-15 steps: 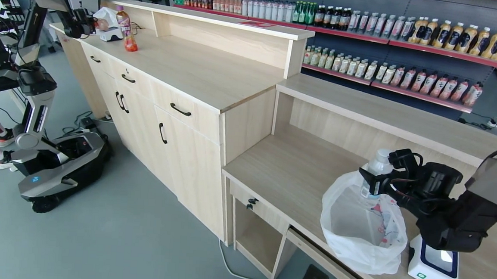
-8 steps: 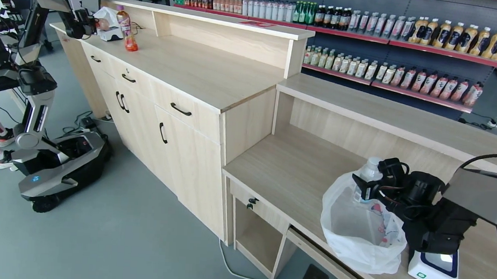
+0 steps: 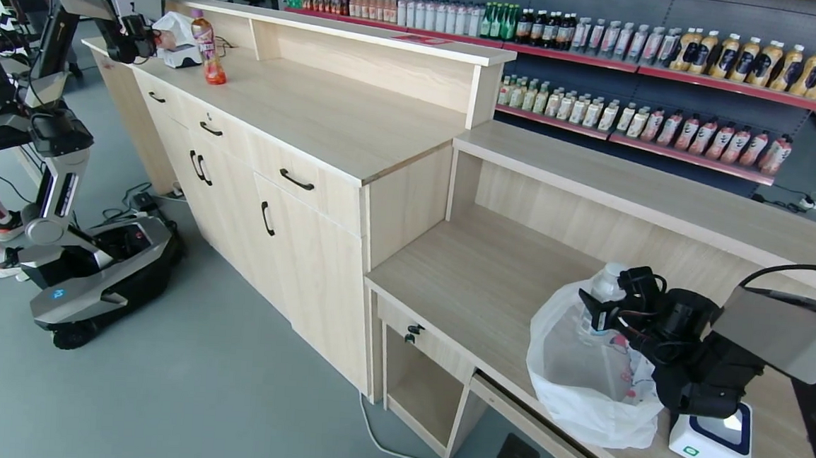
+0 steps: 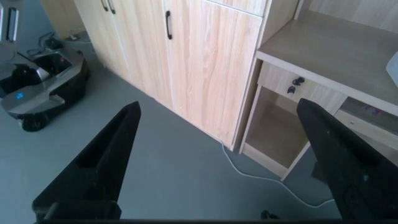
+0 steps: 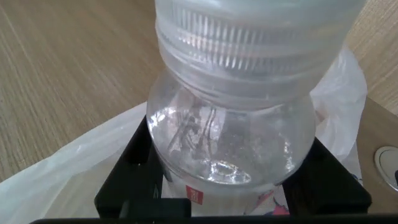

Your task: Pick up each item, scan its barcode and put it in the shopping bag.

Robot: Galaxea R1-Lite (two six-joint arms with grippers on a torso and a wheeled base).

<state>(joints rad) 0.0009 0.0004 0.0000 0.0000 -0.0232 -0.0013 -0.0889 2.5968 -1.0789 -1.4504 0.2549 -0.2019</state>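
A clear water bottle (image 3: 604,289) with a white cap stands upright in my right gripper (image 3: 607,308), which is shut on its shoulder just below the neck. The bottle's lower part sits inside the mouth of the white plastic shopping bag (image 3: 581,402) on the low wooden counter (image 3: 483,276). In the right wrist view the bottle (image 5: 233,134) sits between the black fingers (image 5: 132,171) of the right gripper (image 5: 230,183), with the bag (image 5: 68,177) below. A white barcode scanner (image 3: 710,439) stands beside the bag. My left gripper (image 4: 211,162) hangs open over the grey floor.
A taller counter (image 3: 329,121) with drawers adjoins on the left and carries an orange drink bottle (image 3: 210,50). Another wheeled robot (image 3: 65,165) stands by its far end. Shelves of bottles (image 3: 637,80) line the back wall. A cable (image 3: 394,448) lies on the floor.
My right gripper has come down and slightly left with the water bottle, lowering it into the bag's mouth. The left arm has not visibly moved.
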